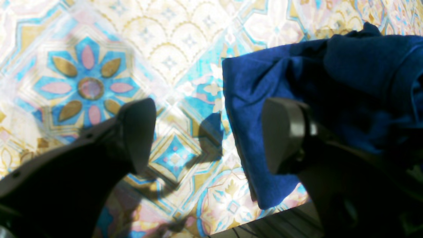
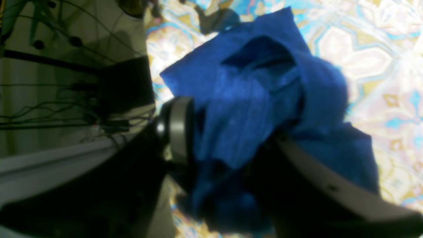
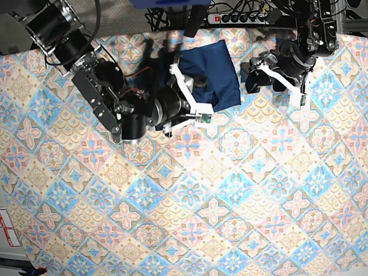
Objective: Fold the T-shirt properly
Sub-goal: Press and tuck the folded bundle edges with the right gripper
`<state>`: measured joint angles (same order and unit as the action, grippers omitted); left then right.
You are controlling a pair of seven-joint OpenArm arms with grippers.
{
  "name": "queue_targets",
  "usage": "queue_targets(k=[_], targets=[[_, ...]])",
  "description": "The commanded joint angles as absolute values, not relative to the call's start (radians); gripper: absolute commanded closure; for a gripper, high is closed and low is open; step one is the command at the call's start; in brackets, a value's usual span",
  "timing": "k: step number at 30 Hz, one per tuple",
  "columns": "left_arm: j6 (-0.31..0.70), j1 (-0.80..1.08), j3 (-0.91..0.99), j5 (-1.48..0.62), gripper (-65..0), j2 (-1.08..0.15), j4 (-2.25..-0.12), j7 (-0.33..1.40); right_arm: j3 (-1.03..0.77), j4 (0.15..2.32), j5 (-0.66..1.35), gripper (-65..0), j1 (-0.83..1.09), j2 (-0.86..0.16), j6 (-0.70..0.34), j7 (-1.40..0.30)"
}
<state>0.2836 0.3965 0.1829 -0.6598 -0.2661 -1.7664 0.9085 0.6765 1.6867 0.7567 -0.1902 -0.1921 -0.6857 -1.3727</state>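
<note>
I am holding my left gripper (image 1: pixel 205 132) wide open above the patterned counter (image 1: pixel 99 49), with the crumpled T-shirt (image 1: pixel 297 82) lying just beside its right finger. My right gripper (image 2: pixel 231 138) is standing partly open with bunched T-shirt fabric between its fingers.

Both wrist views are soft and blurred, with hard sunlight washing the patterned tablecloth (image 1: pixel 185 46) pale toward 12 o'clock. Sharp finger shadows fall near the centre in the left wrist view. The T-shirt (image 2: pixel 251 109) glows saturated blue. The base view is evenly lit and sharper.
</note>
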Motion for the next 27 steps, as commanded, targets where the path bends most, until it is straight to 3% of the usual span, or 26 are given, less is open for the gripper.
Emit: queue_targets(k=[1, 9, 18, 23, 27], targets=[[0.286, 0.397, 0.186, -0.671, -46.5, -0.272, -1.781, 0.892, 0.639, 1.702, 0.769, -21.9, -0.222, -0.191, -0.693, -1.348], [0.286, 0.397, 0.186, -0.671, -46.5, -0.272, -1.784, 0.892, 0.39, 1.704, 0.769, -21.8, -0.216, -0.278, -0.691, -1.346], [0.288, 0.394, 0.185, -0.671, -46.5, -0.278, -1.822, 0.892, 0.377, 1.701, 0.769, -18.9, -0.156, -0.305, -0.69, -1.346], [0.289, 0.407, 0.18, -0.67, -46.5, -0.278, -1.903, 0.901, 0.499, 1.685, 0.725, -9.9, -0.148, -0.303, -0.69, -1.346], [0.289, 0.415, 0.186, -0.67, -46.5, -0.283, -1.903, 0.901, 0.69, 1.632, 0.524, -8.7, -0.173, -0.237, -0.693, -1.346]])
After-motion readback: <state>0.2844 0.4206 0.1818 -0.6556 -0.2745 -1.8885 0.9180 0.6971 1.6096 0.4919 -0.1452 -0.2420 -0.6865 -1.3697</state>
